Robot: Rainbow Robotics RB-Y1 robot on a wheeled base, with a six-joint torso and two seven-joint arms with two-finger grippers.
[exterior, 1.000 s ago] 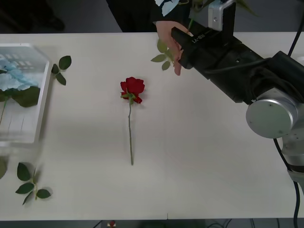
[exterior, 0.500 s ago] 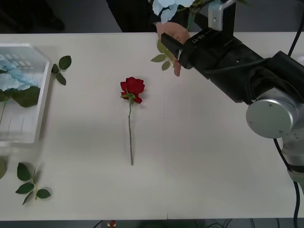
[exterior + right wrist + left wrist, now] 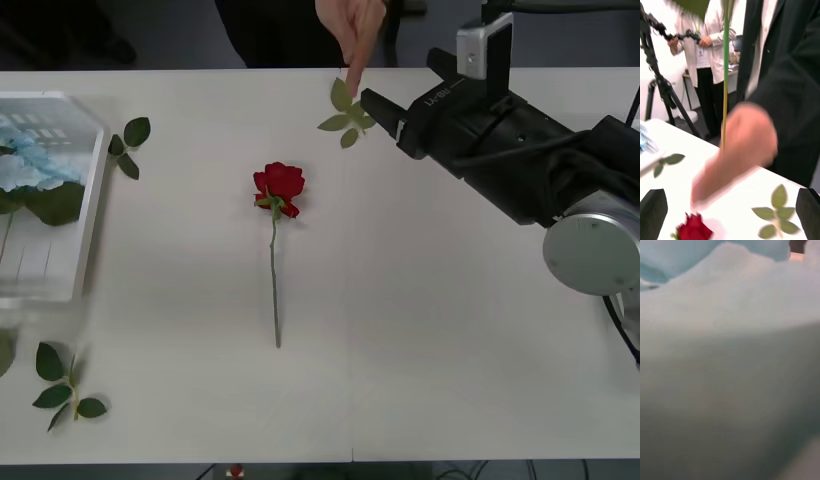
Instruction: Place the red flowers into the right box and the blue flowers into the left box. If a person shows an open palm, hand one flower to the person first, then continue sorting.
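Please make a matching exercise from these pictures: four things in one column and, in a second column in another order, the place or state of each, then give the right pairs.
Things:
1. red rose
2. blue flowers
3. right gripper
4. person's hand

Places or states:
A. inside the left box
B. open, over the table's far side
C. holding a green stem
D. lying on the table's middle

Pairs: 1-D, 2-A, 3-B, 4-C

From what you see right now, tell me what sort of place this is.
Probably a lab or demo room: a plain white table with fake flowers, a tripod behind it, and a person in a light shirt with a lanyard standing in the background.
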